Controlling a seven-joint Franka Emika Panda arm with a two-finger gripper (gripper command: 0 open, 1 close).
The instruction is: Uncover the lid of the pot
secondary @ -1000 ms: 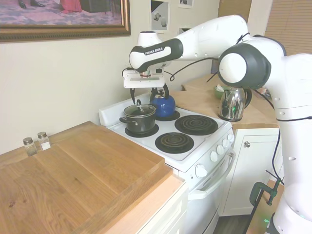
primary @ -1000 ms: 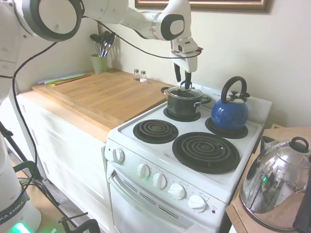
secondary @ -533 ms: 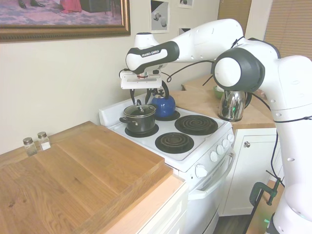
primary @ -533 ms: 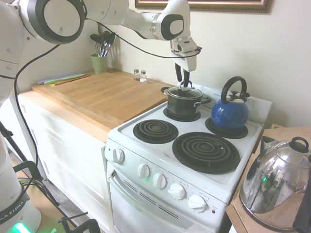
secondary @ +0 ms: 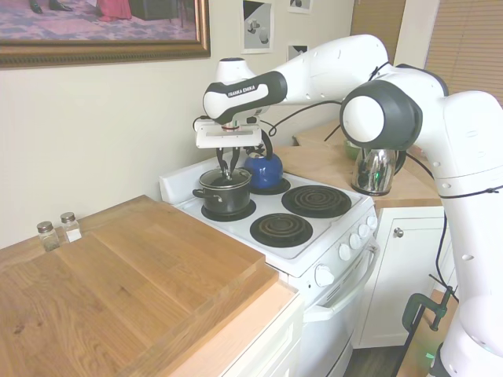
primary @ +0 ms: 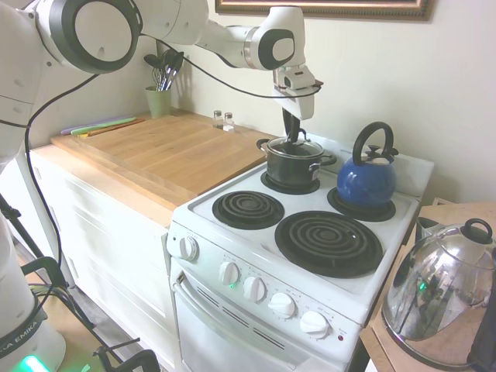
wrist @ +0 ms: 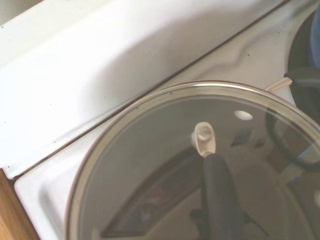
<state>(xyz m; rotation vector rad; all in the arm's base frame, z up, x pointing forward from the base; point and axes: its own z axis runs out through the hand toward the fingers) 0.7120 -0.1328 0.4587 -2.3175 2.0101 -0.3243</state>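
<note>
White arm [secondary: 314, 71] reads "FRANKA EMIKA"; jaws [secondary: 230, 166] pinch lid [primary: 294, 147] handle.

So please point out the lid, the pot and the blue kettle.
lid [wrist: 150, 165]: wrist view, on the glass.
pot [primary: 291, 167]: first exterior view, on the black side wall.
blue kettle [primary: 364, 184]: first exterior view, on the blue body.

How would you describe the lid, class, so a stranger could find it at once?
Start at the white stove. On its back burner nearest the wooden counter sits a small black pot. The lid on it is glass with a black loop handle, unlike the blue kettle beside it.
</note>
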